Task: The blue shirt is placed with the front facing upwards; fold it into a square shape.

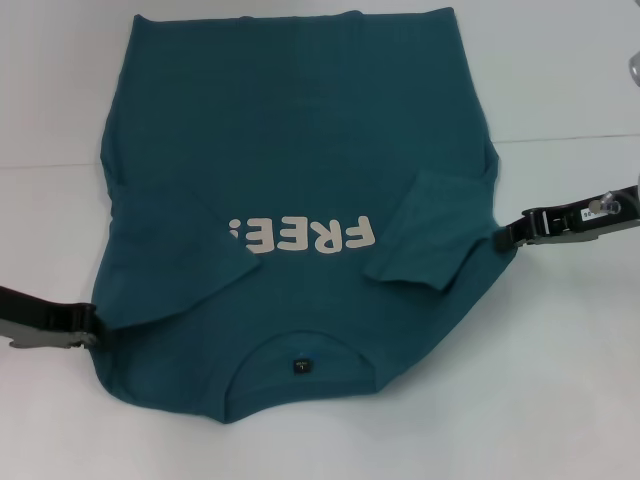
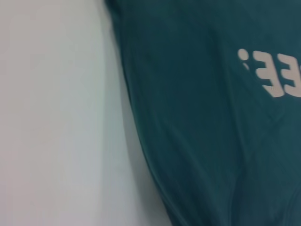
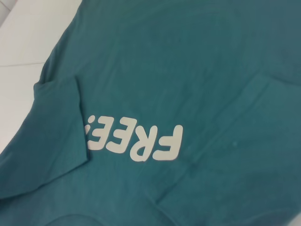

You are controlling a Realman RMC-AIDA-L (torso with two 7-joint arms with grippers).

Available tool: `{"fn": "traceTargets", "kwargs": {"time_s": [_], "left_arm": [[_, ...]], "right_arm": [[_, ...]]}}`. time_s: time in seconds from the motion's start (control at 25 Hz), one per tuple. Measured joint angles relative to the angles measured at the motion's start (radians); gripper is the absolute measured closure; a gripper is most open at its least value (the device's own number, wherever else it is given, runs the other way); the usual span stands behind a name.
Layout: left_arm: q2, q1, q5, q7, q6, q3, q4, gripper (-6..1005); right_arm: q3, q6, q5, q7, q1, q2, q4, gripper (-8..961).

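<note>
The blue shirt [image 1: 290,150] lies flat on the white table [image 1: 560,400], front up, its collar and dark neck label [image 1: 301,367] toward me. Seen from the head camera, the white "FREE!" lettering [image 1: 305,236] reads upside down. Both short sleeves are folded inward over the chest, one [image 1: 430,232] at the right and one [image 1: 170,285] at the left. My left gripper [image 1: 92,332] is low at the shirt's left edge near the shoulder. My right gripper [image 1: 503,238] touches the right edge beside the folded sleeve. The wrist views show the shirt [image 2: 202,141] [image 3: 188,70] and some of the table.
White table surface surrounds the shirt on all sides, with a faint seam line [image 1: 570,138] running across the back. A shiny object [image 1: 634,66] shows at the far right edge.
</note>
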Motion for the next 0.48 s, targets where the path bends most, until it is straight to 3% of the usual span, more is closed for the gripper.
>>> {"fn": "traceTargets", "kwargs": {"time_s": [0.24, 0.48], "left_arm": [[-0.013, 0.069, -0.093, 0.121, 0.013, -0.019, 0.049, 957], [-0.026, 0.119, -0.156, 0.255, 0.023, -0.07, 0.059, 956]], "right_arm": [[0.0, -0.019, 0.085, -0.087, -0.085, 0.031, -0.089, 908], [0.012, -0.02, 0.17, -0.182, -0.164, 0.05, -0.105, 908]]}}
